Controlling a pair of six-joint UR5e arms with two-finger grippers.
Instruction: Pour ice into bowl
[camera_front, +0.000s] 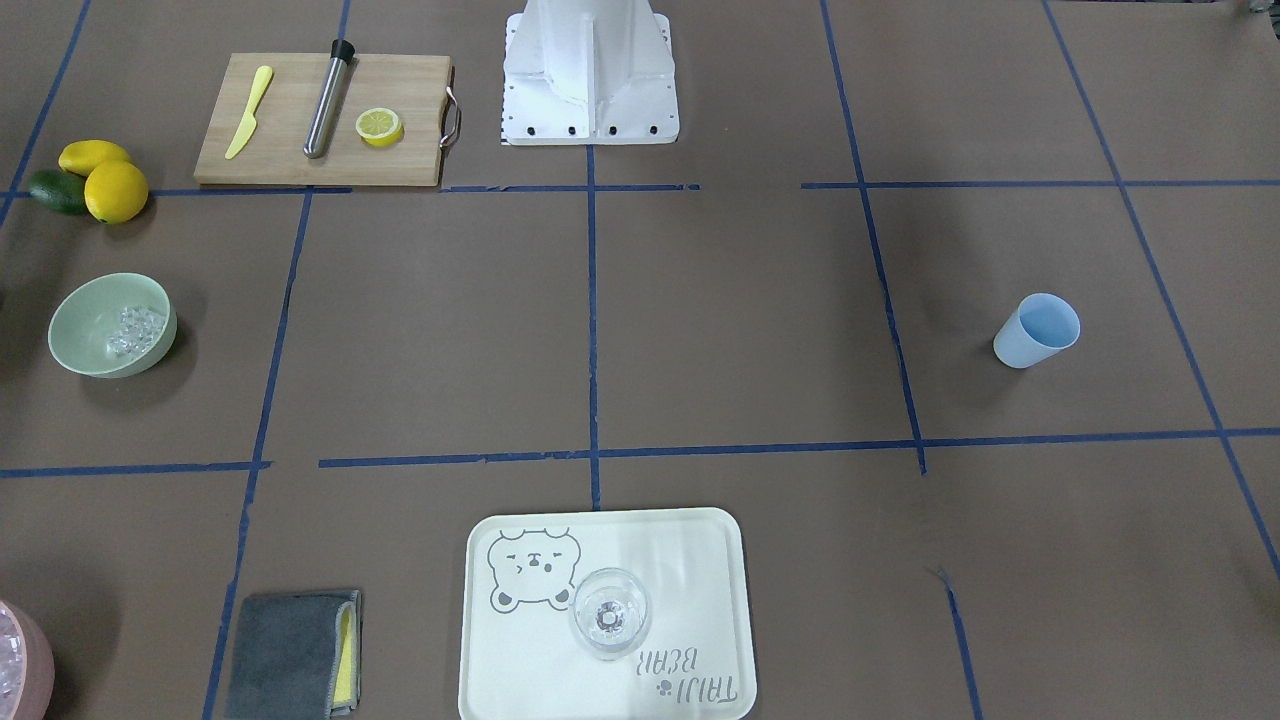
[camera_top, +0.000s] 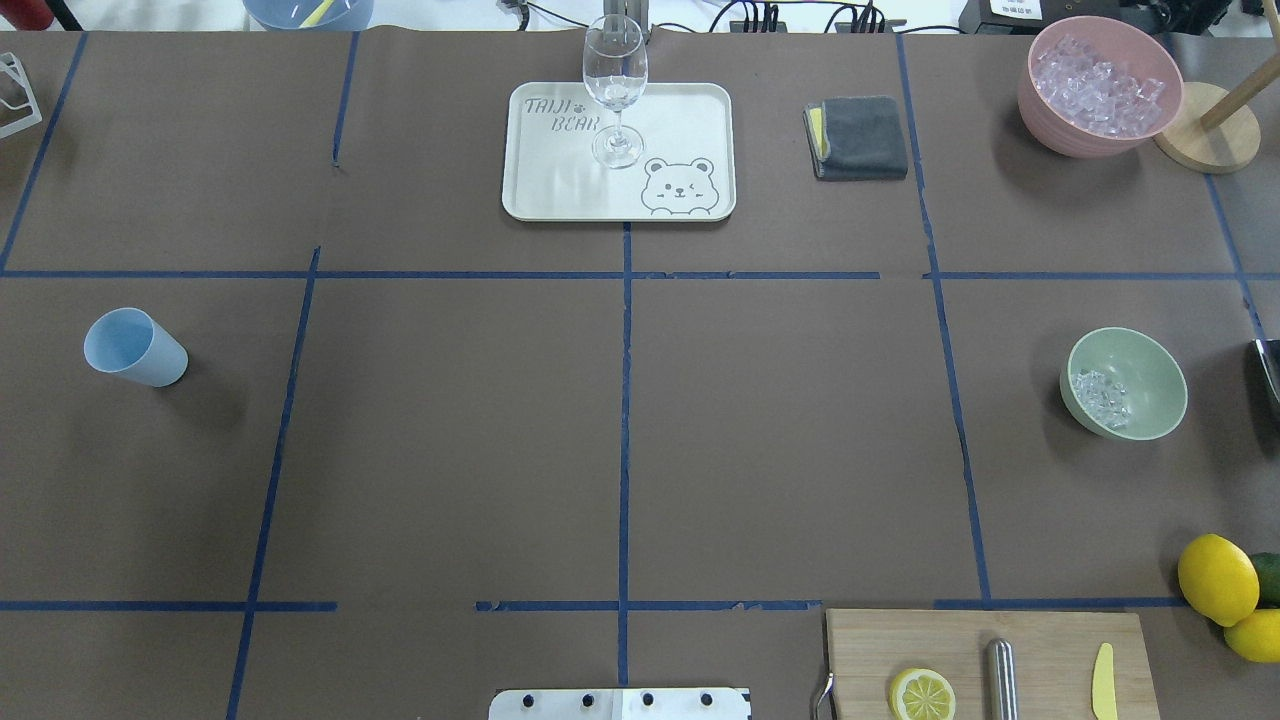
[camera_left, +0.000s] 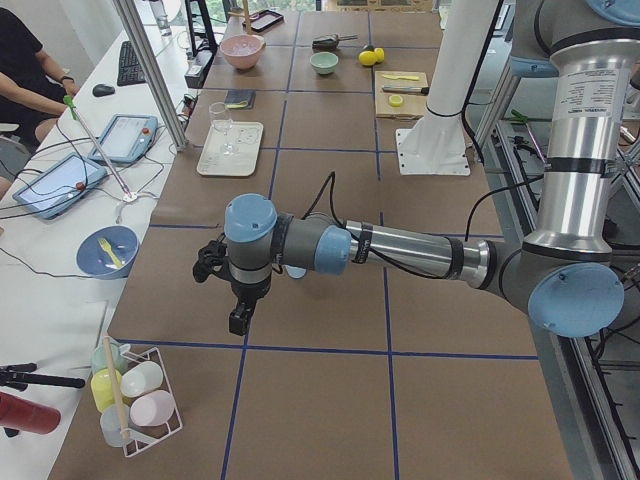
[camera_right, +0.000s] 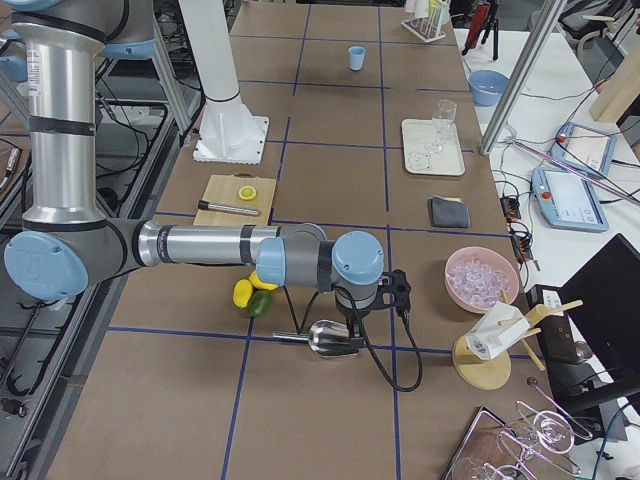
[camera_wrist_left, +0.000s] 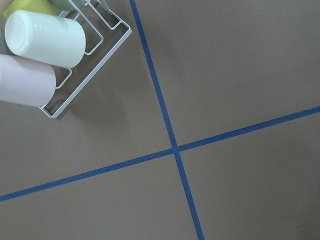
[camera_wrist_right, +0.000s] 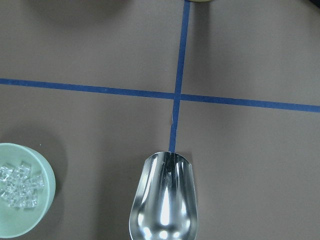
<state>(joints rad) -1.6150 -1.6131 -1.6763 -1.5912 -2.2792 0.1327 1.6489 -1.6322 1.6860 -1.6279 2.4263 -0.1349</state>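
Note:
The pale mint-green bowl (camera_top: 1140, 365) stands at the table's right side and holds a small heap of clear ice cubes (camera_top: 1100, 396). It also shows in the front view (camera_front: 85, 320), with the ice (camera_front: 136, 330) inside it. In the right wrist view the bowl (camera_wrist_right: 42, 200) and its ice (camera_wrist_right: 20, 184) are at the lower left, and an empty shiny metal scoop (camera_wrist_right: 165, 205) is beside them, apart from the rim. In the right side view the right gripper (camera_right: 355, 322) hangs over that scoop (camera_right: 332, 338); I cannot tell its state. The left gripper (camera_left: 237, 320) hovers over bare table; I cannot tell its state.
A pink bowl (camera_top: 1100, 85) full of ice stands at the far right. A tray (camera_top: 560, 190) holds a stemmed glass (camera_top: 615, 80). A light blue cup (camera_top: 135, 348) is at the left, with a cutting board (camera_top: 1040, 640), lemons (camera_top: 1217, 578), a grey cloth (camera_top: 860, 137) and a cup rack (camera_wrist_left: 95, 55) around.

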